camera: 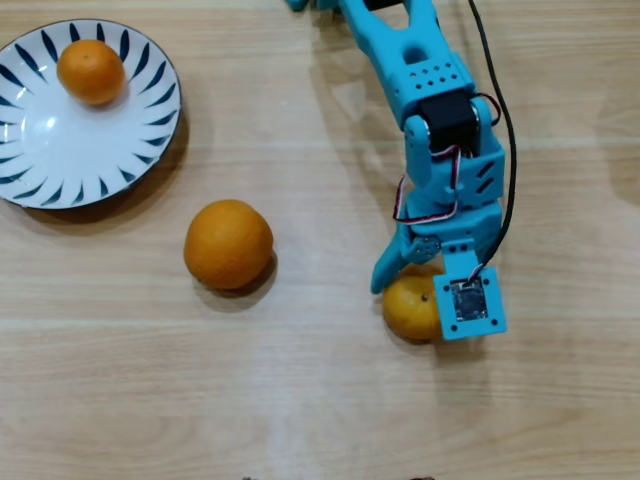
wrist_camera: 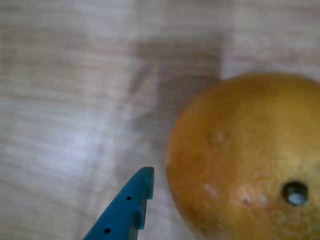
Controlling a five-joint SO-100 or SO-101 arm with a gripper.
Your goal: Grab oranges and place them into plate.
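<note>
In the overhead view my blue gripper [camera: 415, 295] hangs over the yellower orange [camera: 408, 310] at the right. One finger [camera: 385, 272] lies along the fruit's left side; the other is hidden under the wrist camera mount. The wrist view shows that finger [wrist_camera: 131, 202] a little apart from the orange [wrist_camera: 245, 155], whose dark stem dot faces up, so the gripper is open. A larger deep orange [camera: 228, 244] sits on the table mid-left. The small orange [camera: 91, 71] lies in the white plate [camera: 60, 160] with blue strokes at the top left.
The arm [camera: 400, 50] comes in from the top centre, with a black cable [camera: 505, 130] looping along its right side. Light wooden tabletop [camera: 300, 400] surrounds everything.
</note>
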